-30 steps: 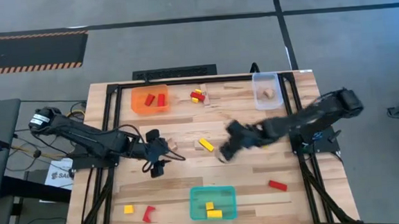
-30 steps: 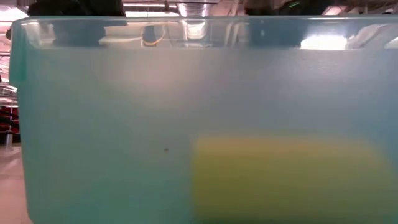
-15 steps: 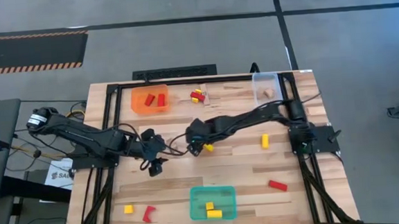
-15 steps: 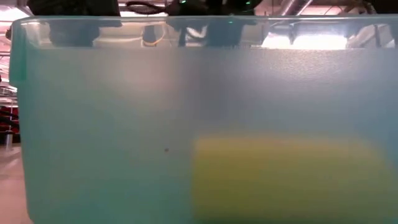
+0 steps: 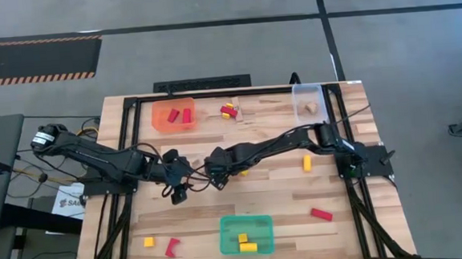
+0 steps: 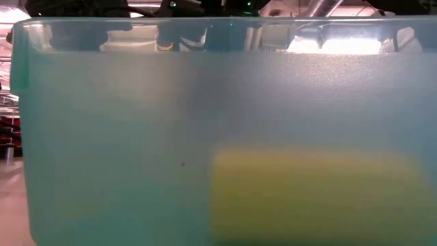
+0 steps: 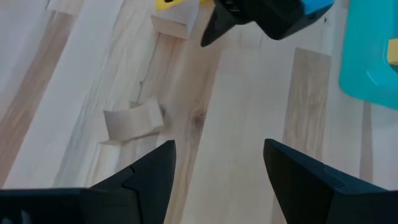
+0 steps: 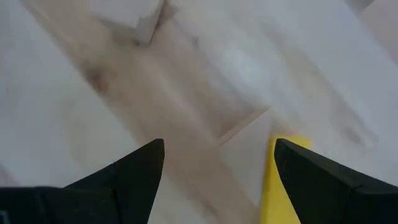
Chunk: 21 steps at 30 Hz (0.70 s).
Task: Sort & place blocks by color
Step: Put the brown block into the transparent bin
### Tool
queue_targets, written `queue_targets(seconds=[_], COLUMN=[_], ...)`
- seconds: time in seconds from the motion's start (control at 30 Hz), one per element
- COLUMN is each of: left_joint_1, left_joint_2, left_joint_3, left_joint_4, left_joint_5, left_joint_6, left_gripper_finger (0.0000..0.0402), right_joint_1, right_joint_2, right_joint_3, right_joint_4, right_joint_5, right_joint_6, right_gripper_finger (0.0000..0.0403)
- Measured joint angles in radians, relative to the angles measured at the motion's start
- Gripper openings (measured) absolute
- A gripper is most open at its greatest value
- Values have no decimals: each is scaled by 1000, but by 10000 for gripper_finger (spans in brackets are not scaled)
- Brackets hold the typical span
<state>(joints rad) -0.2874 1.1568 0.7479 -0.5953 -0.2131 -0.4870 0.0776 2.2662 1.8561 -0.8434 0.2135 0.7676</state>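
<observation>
Right pincer [image 5: 215,172], spread and empty, nears my yellow block [image 8: 281,184]; I'd straddle it squarely before squeezing.

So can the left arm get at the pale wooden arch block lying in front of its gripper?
Probably yes: the left gripper is open, with the pale wooden arch block lying on bare table just ahead. The right gripper hovers close, so they could crowd each other.
</observation>
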Motion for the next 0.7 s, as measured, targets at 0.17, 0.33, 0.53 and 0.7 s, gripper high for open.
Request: queue_targets(seconds=[0.17,0.33,0.53,0.7], left_joint_1=[0,0,0,0], left_joint_2=[0,0,0,1], left_joint_3=[0,0,0,0], left_joint_4=[2,2,5,6], left_joint_5=[11,25,25,31], left_joint_6=[0,8,8,3], left_gripper_finger=[228,228,228,228], right_joint_1=[0,-2,-9,-13], right_joint_2=[0,0,33,58], right_joint_3=[-10,-51,-51,-43], right_joint_4=[-17,30,63,58], right_joint_5=[-11,-13,-14,-42], right_joint_6=[26,28,17,27], right_gripper_finger=[320,306,297,279])
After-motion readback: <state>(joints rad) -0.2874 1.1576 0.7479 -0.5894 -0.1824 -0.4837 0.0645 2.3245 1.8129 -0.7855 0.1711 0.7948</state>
